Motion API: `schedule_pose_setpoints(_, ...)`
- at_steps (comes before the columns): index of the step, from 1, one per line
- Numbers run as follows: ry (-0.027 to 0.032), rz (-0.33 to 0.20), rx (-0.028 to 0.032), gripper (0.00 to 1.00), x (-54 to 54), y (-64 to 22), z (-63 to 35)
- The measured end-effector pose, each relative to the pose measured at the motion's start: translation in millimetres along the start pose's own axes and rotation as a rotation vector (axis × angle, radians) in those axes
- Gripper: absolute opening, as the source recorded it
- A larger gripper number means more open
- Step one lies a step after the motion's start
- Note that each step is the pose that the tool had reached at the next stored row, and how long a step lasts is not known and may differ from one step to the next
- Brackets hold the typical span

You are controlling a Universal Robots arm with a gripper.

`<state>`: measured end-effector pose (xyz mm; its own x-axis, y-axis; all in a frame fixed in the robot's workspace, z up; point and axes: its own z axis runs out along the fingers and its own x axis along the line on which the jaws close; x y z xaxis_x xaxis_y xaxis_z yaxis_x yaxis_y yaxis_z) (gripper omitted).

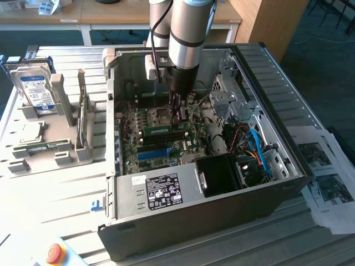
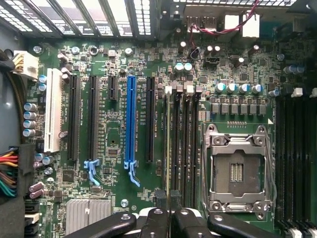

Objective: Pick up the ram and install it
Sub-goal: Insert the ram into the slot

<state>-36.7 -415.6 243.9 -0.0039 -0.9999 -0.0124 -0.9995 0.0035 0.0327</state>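
Pinching the ram point(image 2: 168, 144) edge-on in a nearly closed end effector point(image 2: 169, 208), hovering over or perhaps touching the memory slots point(image 2: 185, 144) just beside the processor socket point(image 2: 237, 171), risking a jammed or half-seated stick through any tilt or sideways offset.

A slatted metal table point(image 1: 61, 188) carries everything here. An open computer case point(image 1: 183, 224) lies on its side across the middle. Towards the exterior view's left sits a grey plastic holder point(image 1: 66, 105), just beside the case. Printed papers point(image 1: 327, 183) lie at the exterior view's right, partly under the case. A pale box point(image 1: 22, 249) with a red button point(image 1: 54, 252) sits at the near corner
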Motion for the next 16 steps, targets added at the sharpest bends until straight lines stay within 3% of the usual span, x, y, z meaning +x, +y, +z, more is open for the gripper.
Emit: schedule_pose_setpoints(16, 0.0, 0.0, -0.0001, 0.12, 0.1, -0.2, 7.5)
